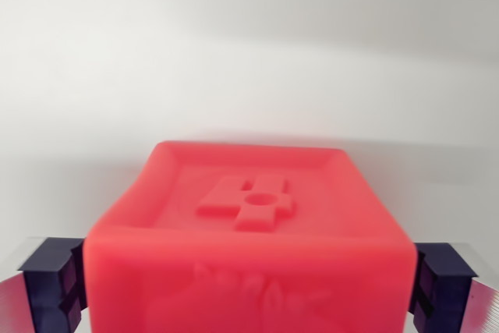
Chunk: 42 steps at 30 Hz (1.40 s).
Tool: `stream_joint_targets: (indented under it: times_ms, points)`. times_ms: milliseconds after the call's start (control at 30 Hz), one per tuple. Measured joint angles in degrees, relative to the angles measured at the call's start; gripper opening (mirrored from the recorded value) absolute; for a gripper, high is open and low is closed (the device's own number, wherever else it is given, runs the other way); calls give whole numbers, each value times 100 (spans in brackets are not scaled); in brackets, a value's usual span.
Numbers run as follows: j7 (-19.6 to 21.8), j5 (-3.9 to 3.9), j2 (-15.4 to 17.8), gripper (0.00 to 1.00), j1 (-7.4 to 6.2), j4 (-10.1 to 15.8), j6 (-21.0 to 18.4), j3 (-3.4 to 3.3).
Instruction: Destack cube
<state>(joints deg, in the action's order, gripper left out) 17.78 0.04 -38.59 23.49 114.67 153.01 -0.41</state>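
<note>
I'm looking at one red cube (248, 232) filling the lower centre of the frame, a raised numeral on its recessed top; it reads as light, soft moulded rubber with smooth, maybe slick sides, so I'm judging the flat side faces the place to hold. Two dark finger pads (51, 282) are sitting against its lower-left and lower-right flanks, the gripper (248, 286) seemingly clamping it, though contact isn't certain; any cube beneath is hidden
</note>
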Motion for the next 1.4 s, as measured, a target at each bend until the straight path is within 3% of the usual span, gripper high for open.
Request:
stream_joint_targets:
  times_ms: [567, 967, 1400]
  points:
    - [0, 0, 43, 100, -1, 12, -22, 0]
    - [0, 0, 366, 100, -1, 105, -241, 0]
    - [0, 0, 931, 100, -1, 223, -682, 0]
